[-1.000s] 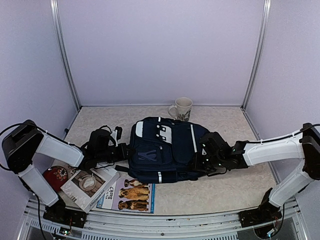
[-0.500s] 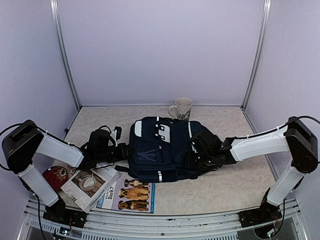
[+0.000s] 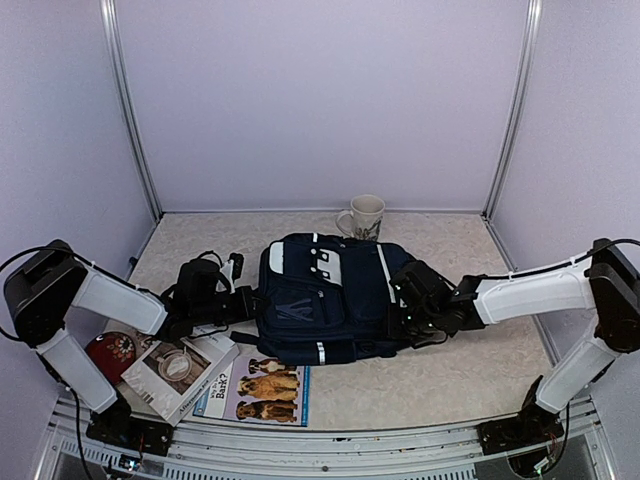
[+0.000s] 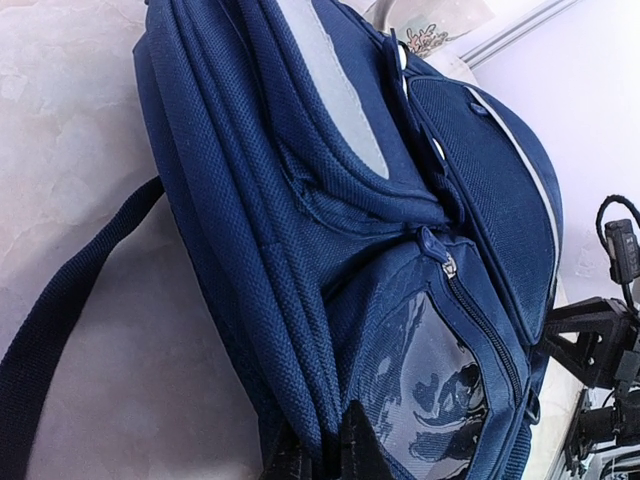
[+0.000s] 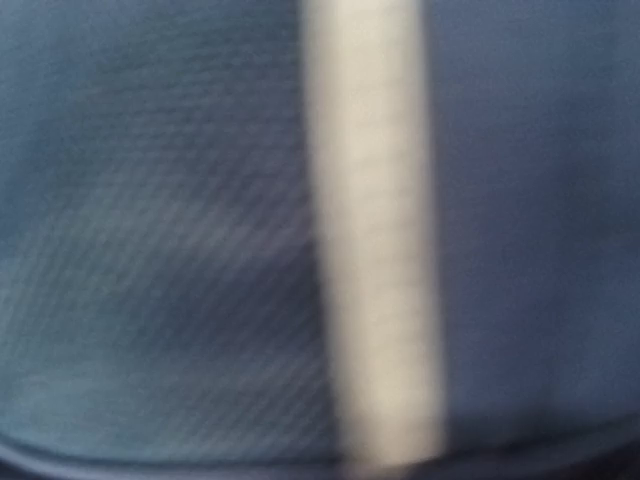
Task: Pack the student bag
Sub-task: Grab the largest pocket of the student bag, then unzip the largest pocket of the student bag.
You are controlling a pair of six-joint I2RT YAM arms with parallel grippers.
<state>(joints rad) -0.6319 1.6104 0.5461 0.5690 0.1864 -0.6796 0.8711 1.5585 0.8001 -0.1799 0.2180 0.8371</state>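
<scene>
Navy student bag (image 3: 320, 300) with white trim stripes, pale grey patch; cream mug (image 3: 366, 217), dark floral print; bench (image 3: 470, 370) beige, faintly mottled.

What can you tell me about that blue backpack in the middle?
The backpack is navy woven fabric with white stripes, a pale patch and zipped front pockets, one clear-fronted. It lies front-up on the table, a dark strap trailing. The left gripper pinches its left edge; the right gripper rests against its right side.
</scene>
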